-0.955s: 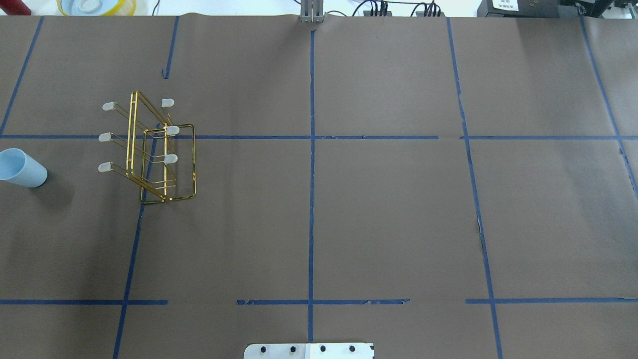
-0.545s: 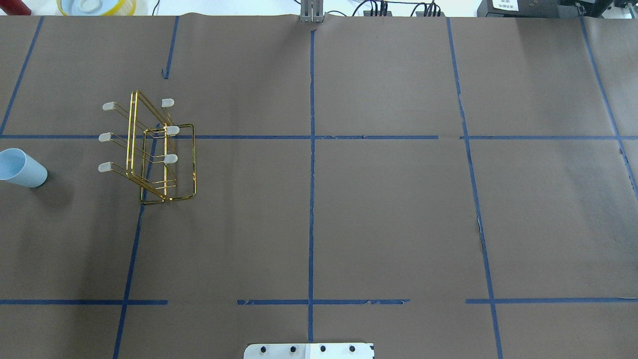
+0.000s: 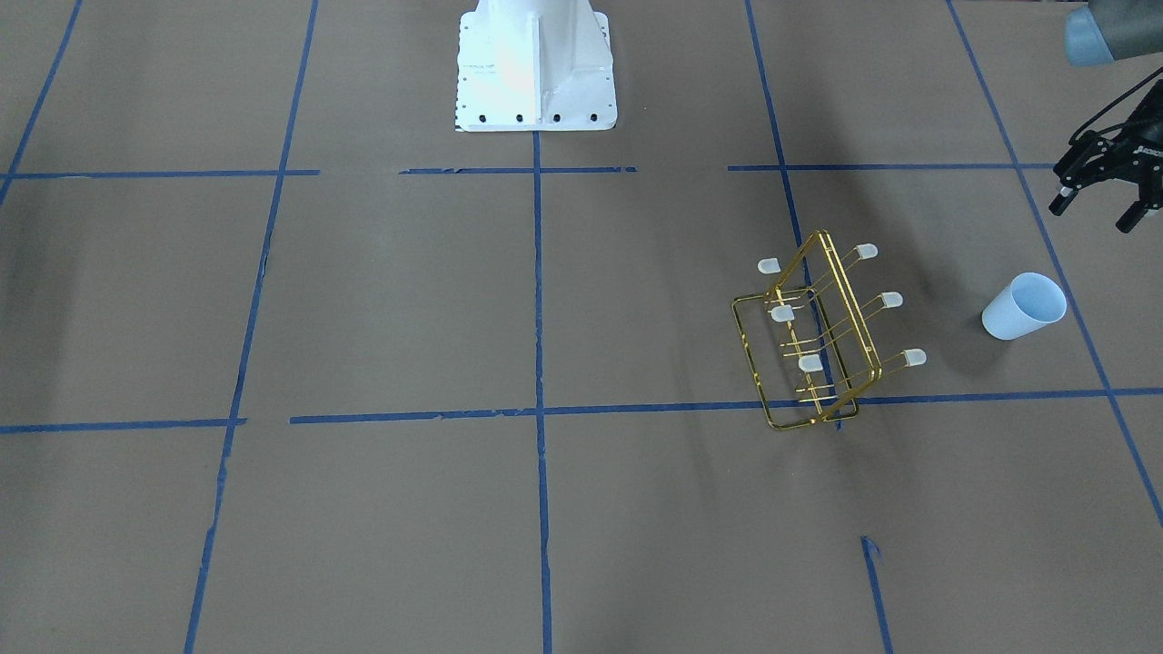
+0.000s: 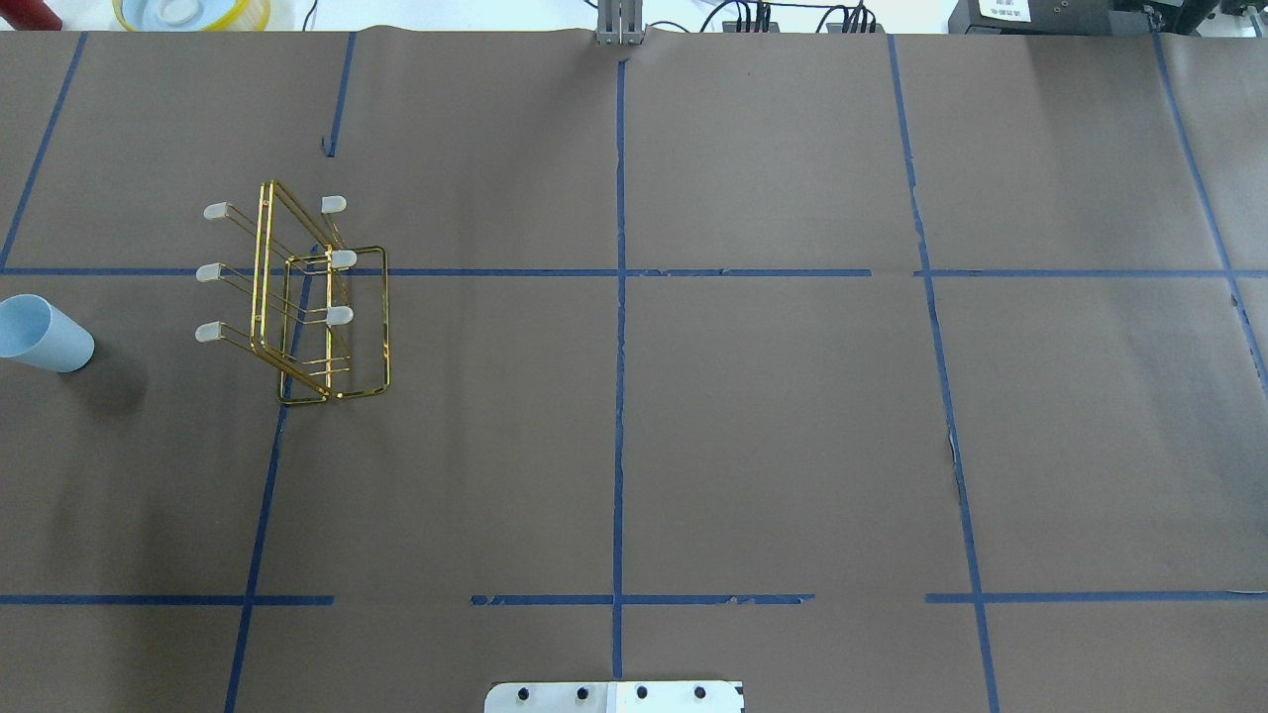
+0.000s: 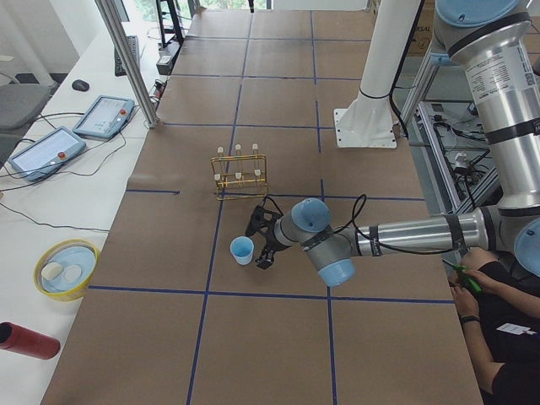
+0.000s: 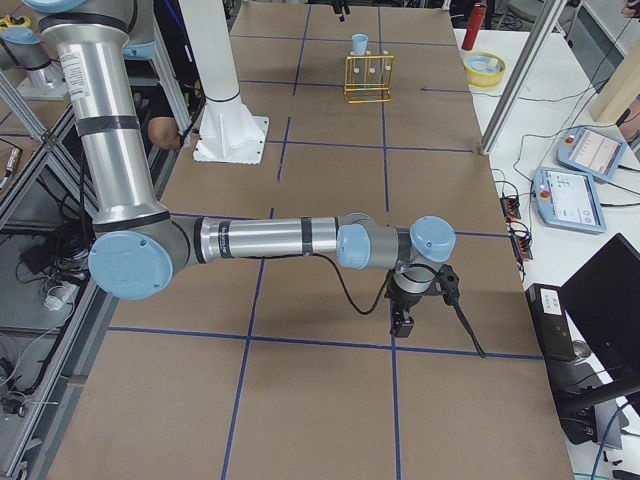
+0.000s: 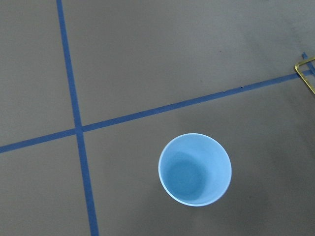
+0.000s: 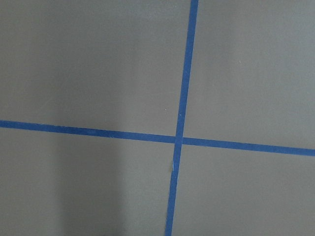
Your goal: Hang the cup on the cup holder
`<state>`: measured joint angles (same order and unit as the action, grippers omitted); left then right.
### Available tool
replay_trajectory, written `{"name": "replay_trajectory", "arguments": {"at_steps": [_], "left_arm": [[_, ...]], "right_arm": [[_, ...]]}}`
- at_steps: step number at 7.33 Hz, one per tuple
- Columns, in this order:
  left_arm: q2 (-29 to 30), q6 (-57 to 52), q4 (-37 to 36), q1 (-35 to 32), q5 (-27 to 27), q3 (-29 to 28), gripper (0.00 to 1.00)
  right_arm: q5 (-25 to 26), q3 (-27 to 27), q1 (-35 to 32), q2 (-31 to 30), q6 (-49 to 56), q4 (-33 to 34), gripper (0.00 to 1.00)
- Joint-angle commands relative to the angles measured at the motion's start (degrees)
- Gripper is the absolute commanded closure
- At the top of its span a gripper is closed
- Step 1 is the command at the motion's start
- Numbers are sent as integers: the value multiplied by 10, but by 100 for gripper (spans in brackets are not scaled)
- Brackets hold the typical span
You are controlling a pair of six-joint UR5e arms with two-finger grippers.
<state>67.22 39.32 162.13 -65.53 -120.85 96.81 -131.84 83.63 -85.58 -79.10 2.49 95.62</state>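
The cup [image 3: 1024, 306] is a small pale blue tumbler that stands upright, mouth up, near the table's end on my left. It also shows in the overhead view [image 4: 40, 334] and the left wrist view [image 7: 195, 169]. The gold wire cup holder [image 3: 818, 336] stands beside it toward the table's middle, also in the overhead view [image 4: 307, 297]; its capped prongs are bare. My left gripper [image 3: 1095, 211] is open and empty, above the table just beside the cup on the robot's side. My right gripper [image 6: 400, 320] hovers over the far right end; it is open.
The white robot base [image 3: 534, 68] stands at the near-middle edge. A yellow bowl [image 5: 66, 268], a red cylinder [image 5: 25, 340] and two control tablets [image 5: 101, 114] lie on the side bench. A metal post [image 5: 131, 63] rises at the table's far edge. An operator [image 5: 481, 278] sits near the robot.
The cup and the cup holder have not moved. The shadow on the table beside the cup has grown darker.
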Motion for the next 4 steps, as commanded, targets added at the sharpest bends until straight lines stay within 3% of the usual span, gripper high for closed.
{"name": "replay_trajectory", "arguments": {"at_steps": [1,3,4], "left_arm": [[-66,123,150,110,119,-2,1],[-79,208,182,168,255,-2,1],[-98,292,211,263,386,-12,1]], "right_arm": [[0,0,0,0,0,0,0],[0,0,0,0,0,0,0],[0,0,0,0,1,0,0]]}}
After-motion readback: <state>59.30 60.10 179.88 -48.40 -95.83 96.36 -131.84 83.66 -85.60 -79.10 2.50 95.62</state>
